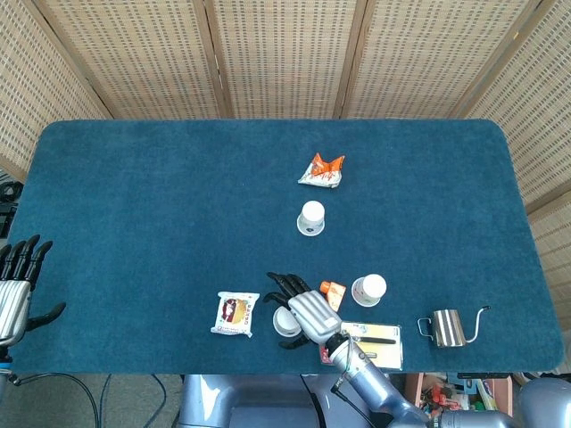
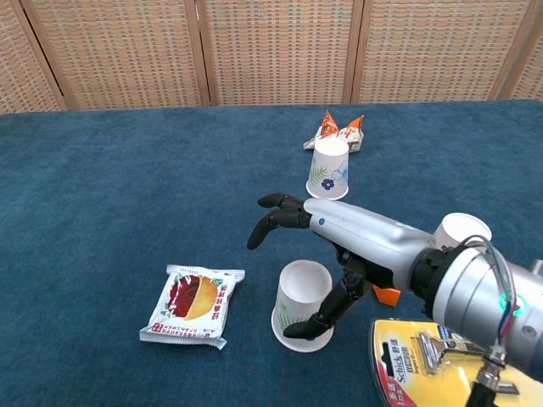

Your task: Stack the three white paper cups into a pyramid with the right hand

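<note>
nearest, the right hand point(image 2: 327, 246) hangs over the near cup point(image 2: 303, 307), fingers spread apart and curved, thumb low against the cup's right side; whether it truly touches is hard to tell. nothing is clamped. that cup stands upside down, base up, long axis upright, close to the table point(image 1: 134, 196)'s near edge. the head view shows most of it beside the hand point(image 1: 303, 309). just left lies a snack packet point(image 2: 193, 306), flat. right of the cup, a razor pack point(image 2: 450, 356) is cut off by the frame's bottom edge, and an orange block point(image 2: 386, 294) peeks from behind the forearm, mostly hidden.

farther right, the second cup point(image 2: 462, 231) shows only its top behind the arm in the chest view; the head view shows it point(image 1: 368, 289) whole, inverted and upright. a small steel kettle point(image 1: 449, 327) sits well to the right, near the front edge.

farther back stands the third cup point(image 2: 329, 169), also base up, upright, with an orange wrapper point(image 2: 339, 130) just behind it. open blue cloth spreads wide to the left and back.

the left hand point(image 1: 18, 287) hangs off the table's left edge, fingers apart, holding nothing.
</note>
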